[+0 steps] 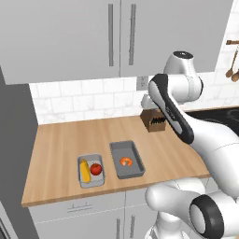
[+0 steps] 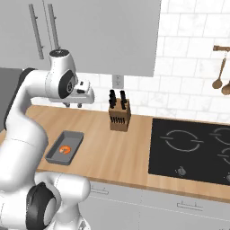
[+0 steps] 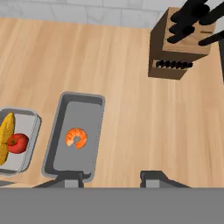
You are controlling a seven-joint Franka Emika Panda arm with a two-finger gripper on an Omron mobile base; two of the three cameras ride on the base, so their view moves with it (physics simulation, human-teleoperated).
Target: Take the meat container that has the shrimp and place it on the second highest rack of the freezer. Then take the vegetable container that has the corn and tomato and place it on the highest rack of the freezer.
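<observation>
Judging from where both trays lie, neither half of the job has begun: the meat container (image 1: 126, 159) and the vegetable container (image 1: 90, 171) sit side by side on the wooden counter (image 1: 70, 140), near its front edge, close together but not touching. Everything remains to do: lifting the dark tray, carrying it to the second highest rack of the freezer, then doing the same with the pale tray for the top rack.

The dark, larger tray holds a single shrimp (image 3: 76, 137), curled and orange, lying roughly in the middle of the tray floor with plenty of bare grey around it. The smaller, paler tray to its left holds the corn (image 1: 84, 170) along one long side and the tomato (image 1: 96, 168) just beside it, the two apparently touching.

A grey slab at the left edge of the left base view may be the freezer's side, though I cannot tell for sure (its door and racks are out of sight).

The gripper (image 3: 111, 178) hangs above the counter, well clear of both trays, its fingers apart with nothing between them; in the hand view one fingertip lines up over the near end of the dark tray. A knife block (image 2: 119, 113) stands further back by the wall.
</observation>
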